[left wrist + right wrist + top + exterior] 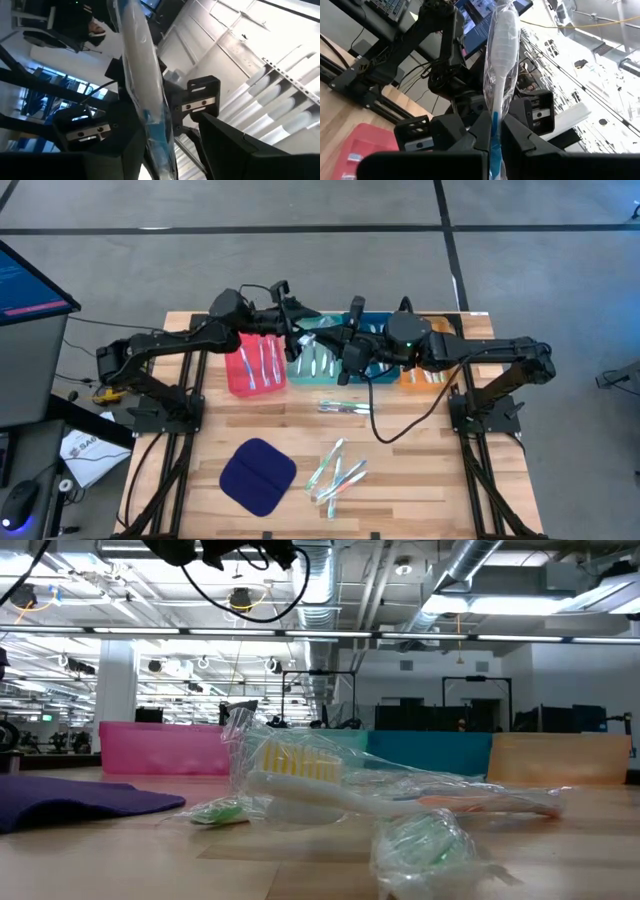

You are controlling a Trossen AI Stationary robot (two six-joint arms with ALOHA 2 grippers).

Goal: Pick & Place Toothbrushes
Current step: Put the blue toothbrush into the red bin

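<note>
My right jaws pinch a wrapped toothbrush; my left jaws stand half-wide around it. From overhead, loose toothbrushes show, at 5 o'clock on the surface.

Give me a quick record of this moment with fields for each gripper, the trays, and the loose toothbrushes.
left gripper: open around a wrapped toothbrush, raised over the trays
right gripper: shut on wrapped toothbrush, meeting the left
trays: red tray, teal tray, orange tray at far edge
loose toothbrushes: beside the blue pad
</note>
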